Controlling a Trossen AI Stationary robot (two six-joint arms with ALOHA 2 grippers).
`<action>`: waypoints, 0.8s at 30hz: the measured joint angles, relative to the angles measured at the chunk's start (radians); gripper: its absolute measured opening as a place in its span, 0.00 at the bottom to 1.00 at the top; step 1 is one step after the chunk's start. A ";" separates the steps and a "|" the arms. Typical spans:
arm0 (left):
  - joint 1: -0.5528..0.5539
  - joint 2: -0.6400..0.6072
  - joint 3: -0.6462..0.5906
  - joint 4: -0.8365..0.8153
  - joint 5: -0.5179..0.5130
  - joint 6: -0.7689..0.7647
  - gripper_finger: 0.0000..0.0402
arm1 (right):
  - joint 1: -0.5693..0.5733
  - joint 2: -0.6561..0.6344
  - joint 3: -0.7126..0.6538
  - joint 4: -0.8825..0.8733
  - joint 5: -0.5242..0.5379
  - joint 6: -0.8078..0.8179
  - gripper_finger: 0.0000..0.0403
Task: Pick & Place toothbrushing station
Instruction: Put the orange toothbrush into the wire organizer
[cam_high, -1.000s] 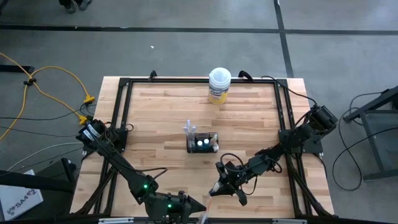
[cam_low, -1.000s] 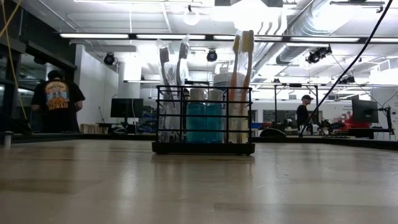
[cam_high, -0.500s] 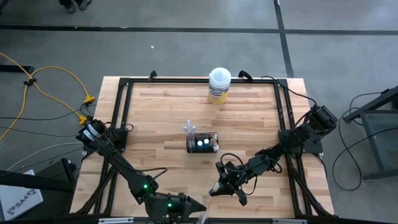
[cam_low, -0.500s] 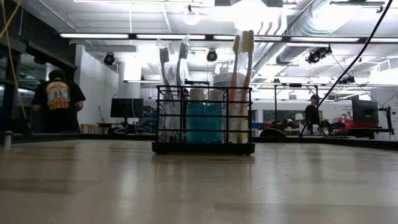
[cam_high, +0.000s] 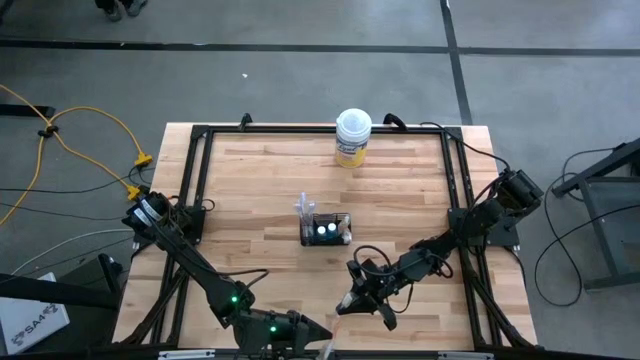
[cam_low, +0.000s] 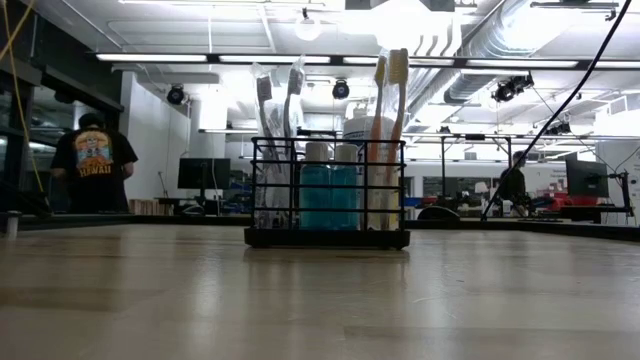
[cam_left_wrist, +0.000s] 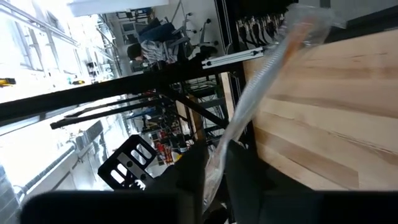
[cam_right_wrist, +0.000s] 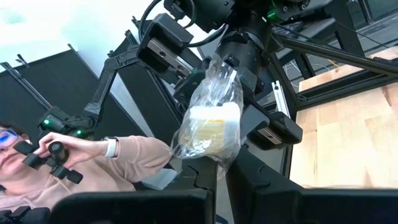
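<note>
The right gripper, with the left (cam_left_wrist: 214, 180) opening beside it, pinches one wrapped toothbrush (cam_left_wrist: 261, 93) at the table (cam_high: 400, 190) edge, seemingly for handover toward the holder (cam_high: 326, 229).

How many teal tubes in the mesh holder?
2. Both teal tubes stand side by side in the middle of the black wire-mesh holder: one and one, white caps up. Toothbrushes flank them on both sides. More could be hidden behind.
</note>
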 joint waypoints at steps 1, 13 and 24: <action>0.000 0.000 0.000 0.001 0.000 -0.004 0.15 | 0.000 0.000 0.000 -0.001 0.000 0.000 0.02; -0.005 0.000 0.000 -0.006 0.000 -0.001 0.30 | -0.001 0.000 0.000 0.002 0.006 0.024 0.02; -0.036 0.000 0.000 -0.010 -0.054 -0.030 0.30 | 0.055 0.000 0.000 0.002 0.036 0.073 0.02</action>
